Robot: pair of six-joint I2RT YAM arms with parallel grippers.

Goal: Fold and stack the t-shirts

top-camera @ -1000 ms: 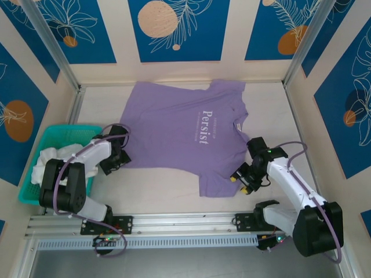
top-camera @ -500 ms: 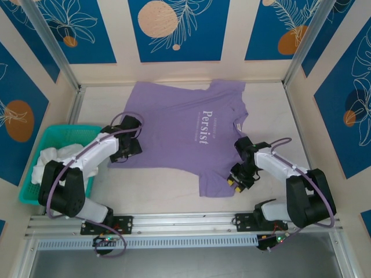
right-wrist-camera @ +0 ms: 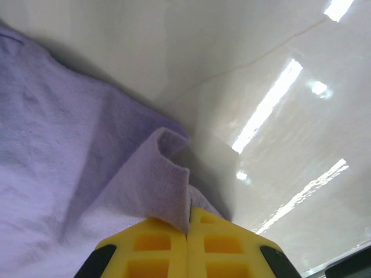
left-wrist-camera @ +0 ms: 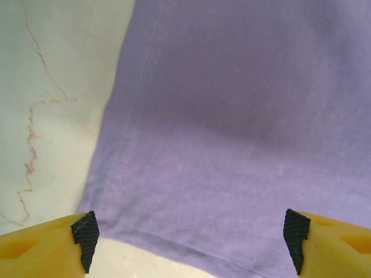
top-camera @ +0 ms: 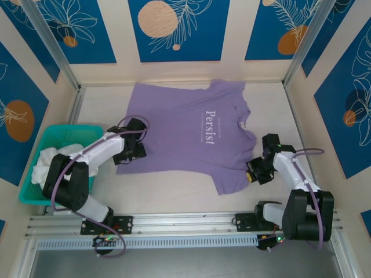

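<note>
The lavender t-shirt [top-camera: 185,139] lies spread flat on the table [top-camera: 272,116]. The right gripper [right-wrist-camera: 188,219] pinches a sleeve fold; the left gripper [left-wrist-camera: 186,237] gapes over the hem corner. Limp, light cloth, likely best lifted by its corners.

The lavender t-shirt [top-camera: 191,136] is soft, matt knit cloth with stitched hems. The tabletop [top-camera: 272,110] is smooth and glossy, catching streaks of light. At nine o'clock the basket [top-camera: 61,136] is teal plastic. The left gripper [left-wrist-camera: 191,237] has yellow plastic fingers [left-wrist-camera: 40,249] with black, grainy pads [left-wrist-camera: 87,231].
</note>
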